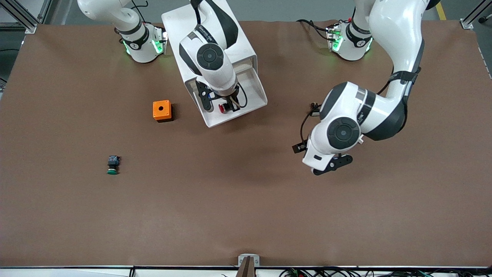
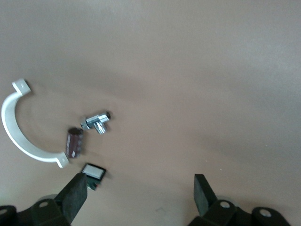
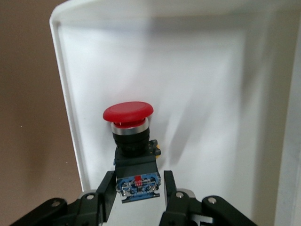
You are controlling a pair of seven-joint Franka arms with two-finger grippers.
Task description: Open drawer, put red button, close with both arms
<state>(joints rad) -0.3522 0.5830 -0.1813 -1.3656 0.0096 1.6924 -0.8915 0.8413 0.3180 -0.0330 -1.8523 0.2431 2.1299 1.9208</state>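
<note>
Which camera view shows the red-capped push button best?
The right wrist view: the red mushroom-capped button fills the frame, between the right gripper's fingers over the white drawer. In the front view it is a small red spot; the left wrist view misses it.

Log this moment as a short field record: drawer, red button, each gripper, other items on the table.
drawer: pulled open from the white cabinet
red button: over the open drawer, cap pointing away from the gripper
right gripper: opening around the button's black-blue body
left gripper: open, over the table toward the left arm's end; this arm waits
green button: lying on the table, nearer the front camera than the orange box
small parts: white curved clamp, dark cylinder, metal fitting under the left gripper
</note>
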